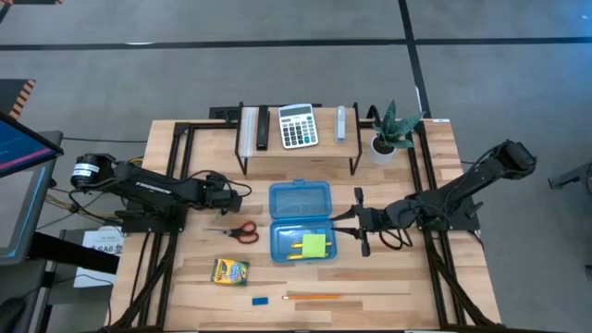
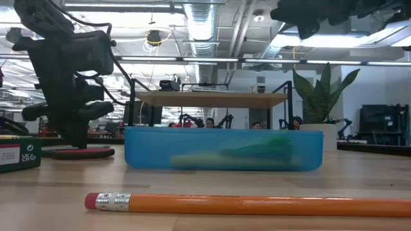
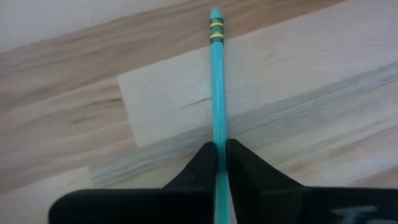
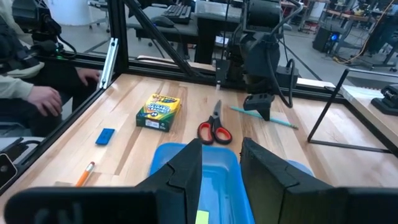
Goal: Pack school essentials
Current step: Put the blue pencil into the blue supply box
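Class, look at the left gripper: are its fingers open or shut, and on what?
Shut. In the left wrist view the left gripper has its fingers pinched against a teal pencil lying on the table.

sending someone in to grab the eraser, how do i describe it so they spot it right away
Start at the open blue plastic case in the middle of the table, then move toward the table's near edge, past the crayon box. The eraser lies flat just left of the long orange pencil. It is the only small blue block there, far shorter than the pencil and plain beside the printed yellow-green box.
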